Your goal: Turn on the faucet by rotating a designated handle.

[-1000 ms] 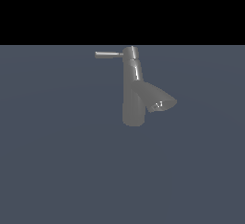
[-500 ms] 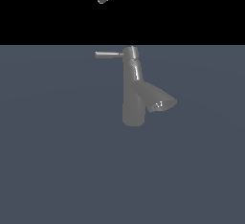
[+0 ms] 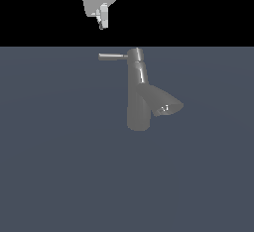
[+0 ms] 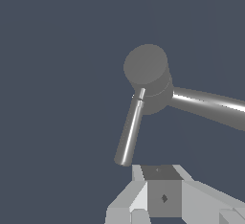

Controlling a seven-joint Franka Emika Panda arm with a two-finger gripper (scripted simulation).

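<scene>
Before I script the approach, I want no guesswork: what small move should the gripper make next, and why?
Probably lower the gripper toward the handle. In the exterior view it hangs above the rod's free end, touching nothing, and the faucet stands untouched.

arm above the gripper [image 3: 102, 24] cut off by frame top, fingers' gap unreadable, spout end cropped in wrist view
</scene>
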